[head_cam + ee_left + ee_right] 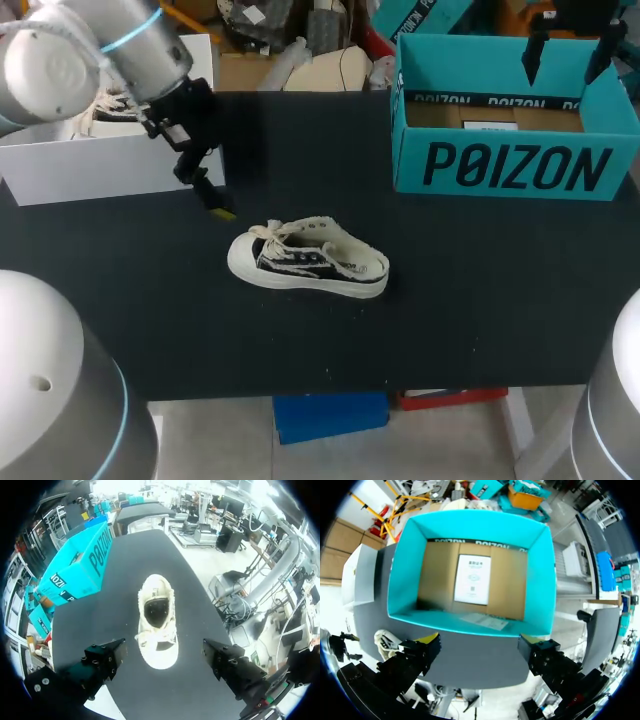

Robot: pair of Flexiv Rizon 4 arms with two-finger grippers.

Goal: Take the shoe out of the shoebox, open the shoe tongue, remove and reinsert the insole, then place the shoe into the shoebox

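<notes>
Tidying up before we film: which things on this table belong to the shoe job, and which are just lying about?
For the job: black-and-white canvas sneaker; open teal cardboard shoebox; open white box at the table's back left.
Just lying about: nothing.

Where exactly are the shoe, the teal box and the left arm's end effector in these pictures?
shoe [297, 263]: head view, on its dark side panel.
shoebox [515, 165]: head view, on its front wall.
left end effector [164, 650]: left wrist view, midway between its open fingertips.
</notes>
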